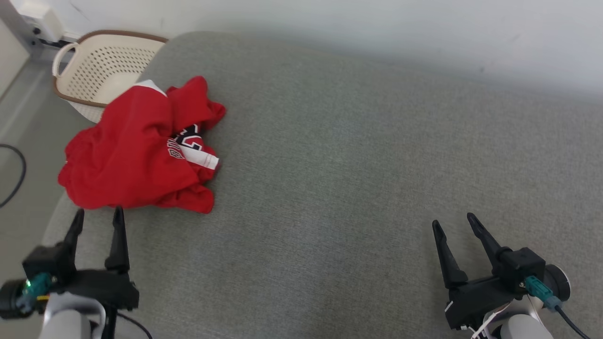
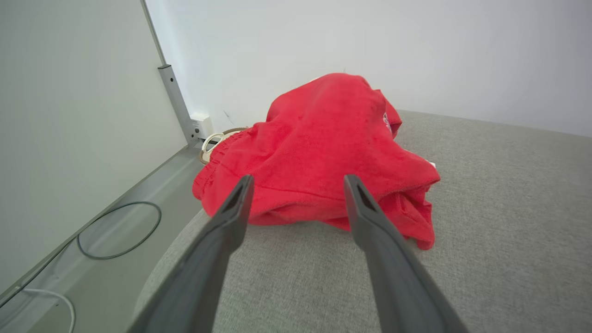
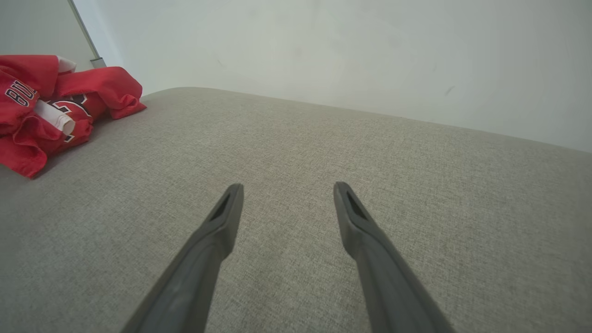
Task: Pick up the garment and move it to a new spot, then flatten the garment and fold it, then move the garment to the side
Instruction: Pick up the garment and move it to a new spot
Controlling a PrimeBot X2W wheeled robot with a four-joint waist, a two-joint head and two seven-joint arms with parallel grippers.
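The garment is a crumpled red jersey with white trim and dark lettering, heaped at the far left of the grey cushioned surface. My left gripper stands open just short of the heap's near edge, with nothing between its fingers. The left wrist view has the garment rising right beyond the open left gripper. My right gripper is open over bare fabric at the lower right, far from the jersey. From the right wrist, the garment lies at the far left, well away from the right gripper.
A cream perforated laundry basket with a brown rim sits on the floor behind the garment, past the surface's left edge. A dark cable loops on the floor to the left. A pale wall runs along the back.
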